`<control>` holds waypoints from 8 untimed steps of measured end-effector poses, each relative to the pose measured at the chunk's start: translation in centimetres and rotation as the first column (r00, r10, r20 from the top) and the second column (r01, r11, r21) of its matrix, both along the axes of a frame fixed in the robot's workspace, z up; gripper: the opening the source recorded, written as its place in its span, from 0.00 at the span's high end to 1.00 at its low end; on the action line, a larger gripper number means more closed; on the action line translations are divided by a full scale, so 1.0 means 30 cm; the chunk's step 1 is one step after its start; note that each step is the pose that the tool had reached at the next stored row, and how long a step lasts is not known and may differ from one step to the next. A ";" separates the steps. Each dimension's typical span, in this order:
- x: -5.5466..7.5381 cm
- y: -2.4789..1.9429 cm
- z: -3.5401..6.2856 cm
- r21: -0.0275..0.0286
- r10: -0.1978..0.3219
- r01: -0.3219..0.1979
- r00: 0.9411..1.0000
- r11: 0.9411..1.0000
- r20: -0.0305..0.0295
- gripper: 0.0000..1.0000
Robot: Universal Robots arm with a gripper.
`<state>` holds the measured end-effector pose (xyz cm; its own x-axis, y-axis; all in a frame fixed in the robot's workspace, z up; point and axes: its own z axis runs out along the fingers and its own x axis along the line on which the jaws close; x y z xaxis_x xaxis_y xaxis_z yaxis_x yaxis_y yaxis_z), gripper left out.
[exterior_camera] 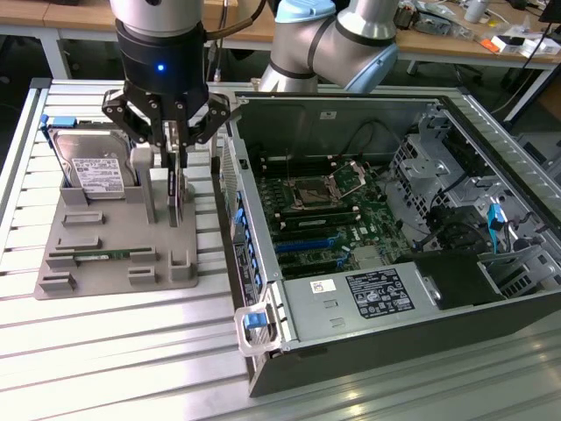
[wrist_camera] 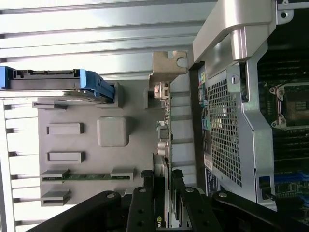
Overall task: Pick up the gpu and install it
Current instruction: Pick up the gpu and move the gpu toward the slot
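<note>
The gpu (exterior_camera: 176, 189) is held upright on its edge at the gray holder tray (exterior_camera: 105, 230), clamped between the narrowed fingers of the gripper (exterior_camera: 173, 151). A hard drive (exterior_camera: 92, 168) is propped in the tray. An opened computer case (exterior_camera: 368, 338) is set just beside the tray.

One gpu (exterior_camera: 178, 189) is standing in one grey holder (exterior_camera: 114, 230). One hard drive (exterior_camera: 92, 167) is sitting at eleven o'clock on that holder, and one memory stick (exterior_camera: 101, 255) is lying at seven o'clock. One arm (exterior_camera: 351, 44) is carrying one gripper (exterior_camera: 176, 149) with two fingers (wrist_camera: 147, 193). One open case (exterior_camera: 394, 346) is lying at three o'clock of the holder, showing one processor socket (exterior_camera: 314, 191), one power supply (exterior_camera: 372, 294) and several blue latches (exterior_camera: 254, 320). One table (exterior_camera: 105, 351) is bearing it all.
</note>
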<state>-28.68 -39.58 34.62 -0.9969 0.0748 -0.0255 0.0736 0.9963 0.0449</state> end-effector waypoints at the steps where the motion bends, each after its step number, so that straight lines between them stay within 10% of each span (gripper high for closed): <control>1: 0.000 0.000 0.005 0.000 0.000 0.000 1.000 1.000 0.000 0.74; 8: 0.000 0.000 0.023 0.000 0.000 0.000 1.000 1.000 0.000 0.74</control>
